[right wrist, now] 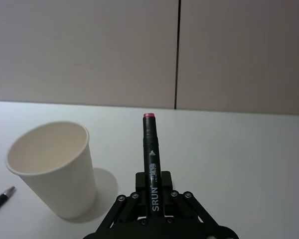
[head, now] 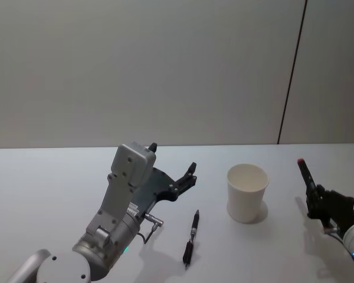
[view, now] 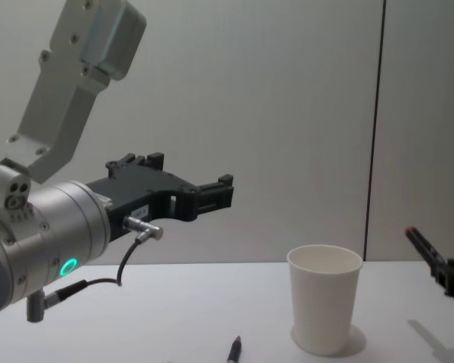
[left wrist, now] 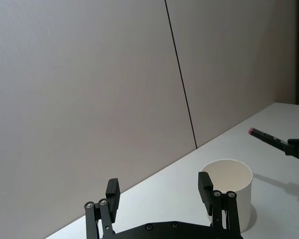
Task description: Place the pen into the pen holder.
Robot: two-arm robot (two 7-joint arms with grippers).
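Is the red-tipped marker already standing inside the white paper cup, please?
No, the red-tipped marker is clamped in the right gripper, up in the air beside the white paper cup and outside its rim.

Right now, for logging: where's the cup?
Head view: the cup stands right of centre, between the lying black pen and the marker in the right gripper.

Bare robot test lab. In the head view a plain white table (head: pixel 59 177) fills the lower half. Behind it, from 9 to 3 o'clock, stands a blank grey panel wall (head: pixel 135 71) with one dark vertical seam (head: pixel 292 71) at 2 o'clock. A metal robot arm (head: pixel 115 200) reaches in at 7 o'clock. Props: paper cup (head: pixel 246 191) at 4 o'clock, pen (head: pixel 192 237) at 6, marker (head: pixel 305 174) at 3.
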